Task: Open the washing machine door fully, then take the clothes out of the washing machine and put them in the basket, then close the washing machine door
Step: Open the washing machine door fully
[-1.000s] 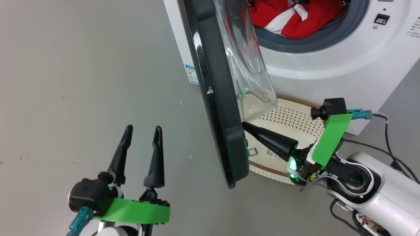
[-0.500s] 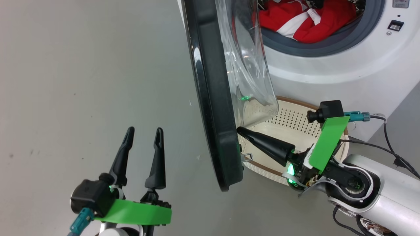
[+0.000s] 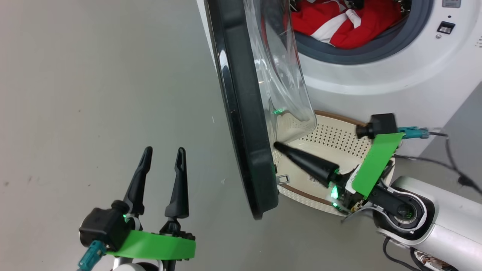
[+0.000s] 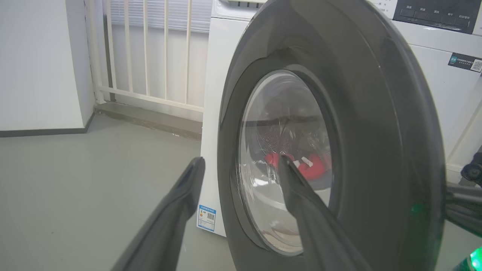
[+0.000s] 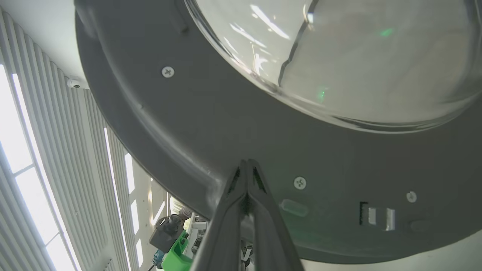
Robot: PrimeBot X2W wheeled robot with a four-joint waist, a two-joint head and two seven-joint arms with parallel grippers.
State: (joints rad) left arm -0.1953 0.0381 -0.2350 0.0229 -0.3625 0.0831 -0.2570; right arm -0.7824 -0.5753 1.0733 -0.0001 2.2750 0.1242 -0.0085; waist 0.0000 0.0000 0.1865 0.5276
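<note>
One washing machine door: standing partly open and edge-on, directly ahead of the right gripper. That gripper's two fingers are lying pressed together with nothing between them, and their tips are meeting the door's dark inner rim just below the glass bowl. Handling, by judgement: rigid, fairly heavy, swinging on its hinge. The glossy rim is probably slippery, so pushing on the flat inner rim near the free edge is looking safer than pinching. The glass is best left alone.

One left gripper: fingers spread, carrying nothing, hovering on the door's outer side, well apart from it.

One heap of red clothes with white stripes: lying inside the washing machine, beyond the right gripper. Judged soft, light and limp; pinching a raised fold should serve.

One basket: sitting beneath the right gripper, at the machine's foot.
</note>
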